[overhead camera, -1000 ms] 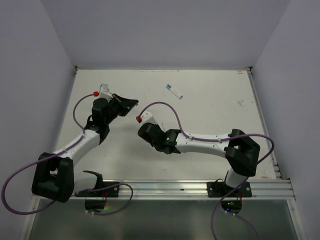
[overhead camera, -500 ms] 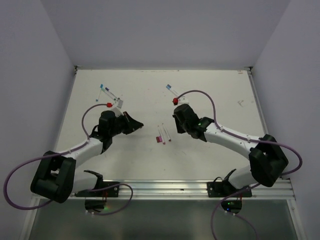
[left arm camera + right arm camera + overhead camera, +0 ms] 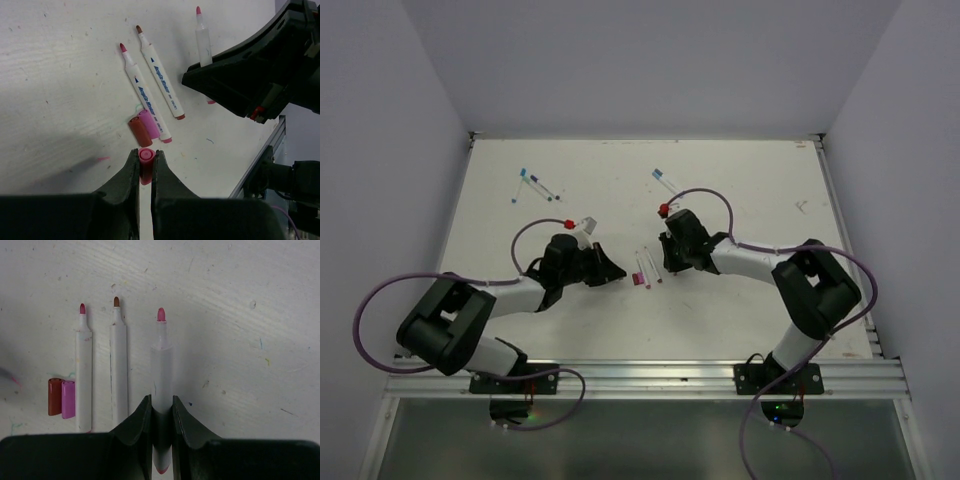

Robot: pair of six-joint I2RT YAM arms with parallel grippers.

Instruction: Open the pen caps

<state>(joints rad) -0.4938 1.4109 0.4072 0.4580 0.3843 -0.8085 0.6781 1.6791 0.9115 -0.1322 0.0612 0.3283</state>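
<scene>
Fingers of the left arm (image 3: 127, 176) pinch a pink cap (image 3: 145, 160), fingers of the right arm (image 3: 140, 425) pinch an open pen (image 3: 161, 365), near two loose caps (image 3: 68, 399) on the desk (image 3: 240, 340).

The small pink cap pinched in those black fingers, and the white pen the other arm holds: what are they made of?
Small pink cap: probably moulded plastic, smooth and slightly glossy, with even colour and a clean round rim. White pen barrel: likely plastic too, matte and faintly translucent; its pink tip looks like felt.
</scene>
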